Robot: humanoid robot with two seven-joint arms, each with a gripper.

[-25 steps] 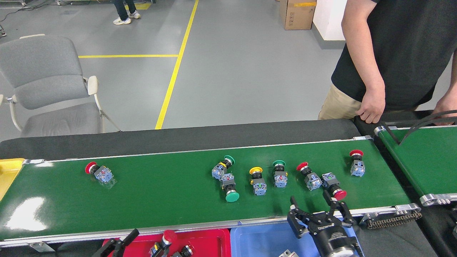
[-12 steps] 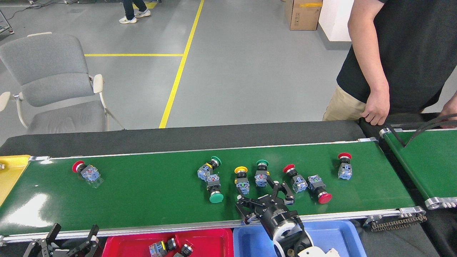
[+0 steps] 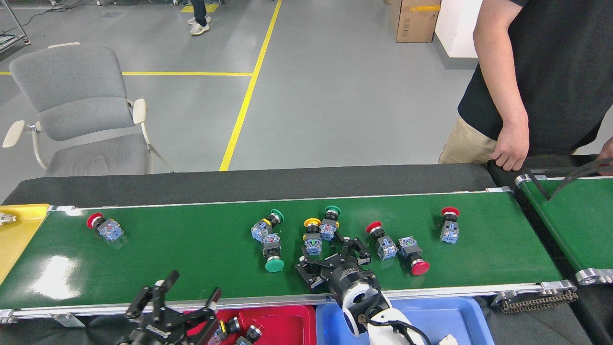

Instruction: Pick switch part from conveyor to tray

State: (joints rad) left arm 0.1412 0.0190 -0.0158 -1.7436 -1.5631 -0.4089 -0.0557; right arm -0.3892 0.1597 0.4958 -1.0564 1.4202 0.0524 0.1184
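The right claw (image 3: 330,258) hangs open over the conveyor's (image 3: 191,254) near edge, beside the yellow switch (image 3: 312,237), holding nothing. The left claw (image 3: 179,299) is open and empty too.

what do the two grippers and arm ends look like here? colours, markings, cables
Both are black, skeletal multi-link finger grippers. The right gripper sits on a black cylindrical wrist with a silver ring, then a white arm shell with a black cable looping along it. The left gripper has white lettering on its black body, too small to read; its arm is out of view.
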